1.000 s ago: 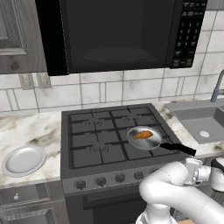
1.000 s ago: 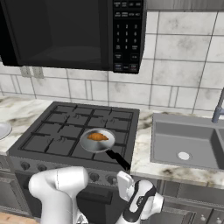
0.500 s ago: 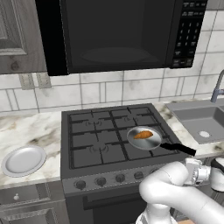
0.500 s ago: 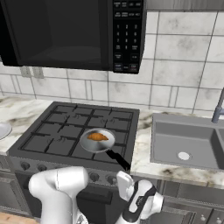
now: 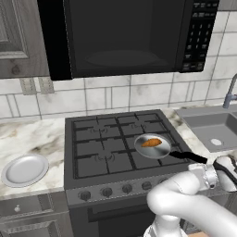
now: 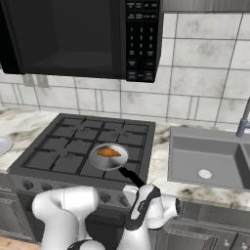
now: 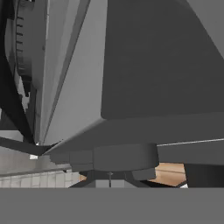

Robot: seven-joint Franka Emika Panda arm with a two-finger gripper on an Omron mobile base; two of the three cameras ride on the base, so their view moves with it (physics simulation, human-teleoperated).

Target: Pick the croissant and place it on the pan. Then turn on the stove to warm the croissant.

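While the small orange-brown croissant (image 5: 151,142) lay inside the small round shiny silver frying pan (image 5: 140,148), the pan sat on the front right burner of the dark grey gas stove (image 5: 97,152), its long black handle (image 5: 187,157) reaching toward the front right corner of the range. From the right base camera the croissant (image 6: 109,153) rested near the middle of the pan (image 6: 95,159), with the handle (image 6: 129,177) pointing down toward the robot.

The two-finger gripper (image 7: 110,180) was well apart from the croissant, low in front of the stove and below the level of the cooktop. Its jaws were closed together with nothing between them. In the hand camera a rounded dark grey knob-like shape (image 7: 124,157) sat just above the fingertips, under a broad dark grey surface. Whether the tips touched it could not be told.

A row of round dark front knobs (image 5: 126,188) ran along the stove's front panel. A round grey-white plate (image 5: 24,170) lay on the marbled counter left of the stove. A black microwave (image 5: 125,34) hung above the range, and a grey sink (image 6: 205,156) sat in the counter to the right.
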